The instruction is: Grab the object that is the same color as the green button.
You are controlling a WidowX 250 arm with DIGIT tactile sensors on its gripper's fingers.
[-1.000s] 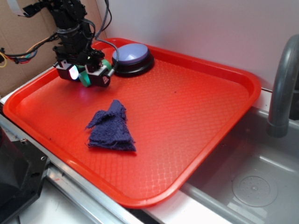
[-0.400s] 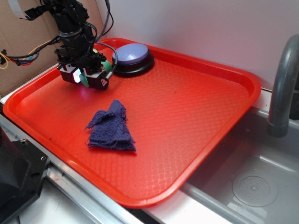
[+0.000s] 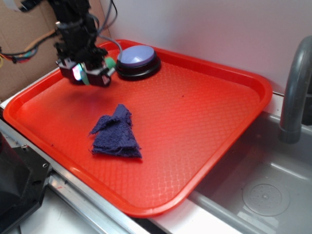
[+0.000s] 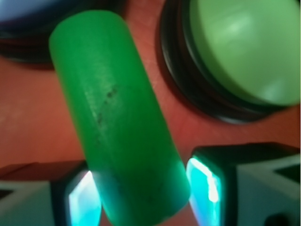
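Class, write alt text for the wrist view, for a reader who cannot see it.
A green cylinder fills the middle of the close-up, its near end clamped between the gripper jaws, which glow cyan at the bottom. Behind it, on the red tray, sits the green button; a lavender-blue button shows at top left.

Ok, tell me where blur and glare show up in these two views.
Exterior view: the black end effector is motion-blurred, while the red plastic tray looks sharp, with soft sheen. Wrist view: everything is soft; the matte green cylinder fills the frame, cyan lights flare on the fingers, and the pale lime domed button shows a highlight.
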